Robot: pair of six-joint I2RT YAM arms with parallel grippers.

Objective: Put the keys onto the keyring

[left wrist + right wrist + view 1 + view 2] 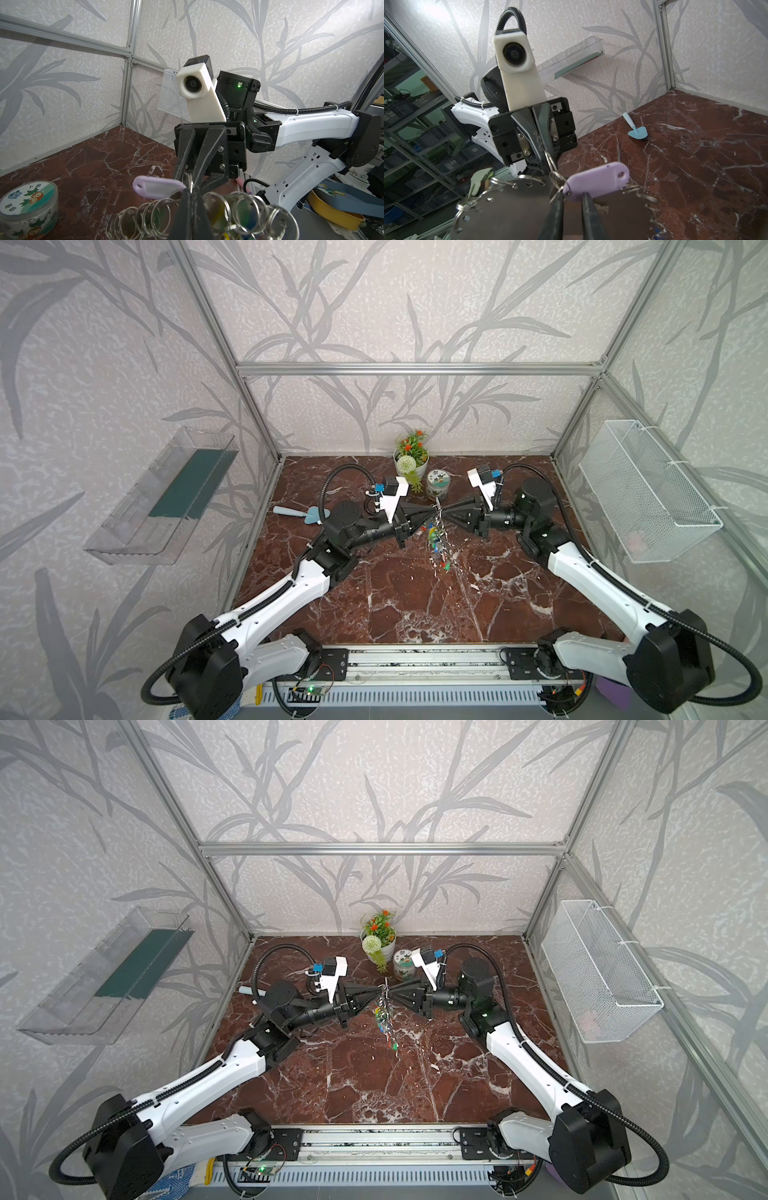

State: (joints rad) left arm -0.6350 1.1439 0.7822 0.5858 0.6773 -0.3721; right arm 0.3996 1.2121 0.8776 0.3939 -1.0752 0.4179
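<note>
We've got left gripper [429, 516] clamped on keyring [434, 536], right gripper [444, 514] pinching keys [598, 182] by the ring, bunch dangling over counter [415, 605].

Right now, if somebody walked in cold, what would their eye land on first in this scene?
Probably the left hand and right hand meeting tip to tip above the middle of the marble table, with the keyring, a glittering bundle of rings and coloured tags, dangling beneath them. In the right wrist view the lilac-tagged keys stand out where the hands meet. A flowering potted plant sits against the back wall.
</note>
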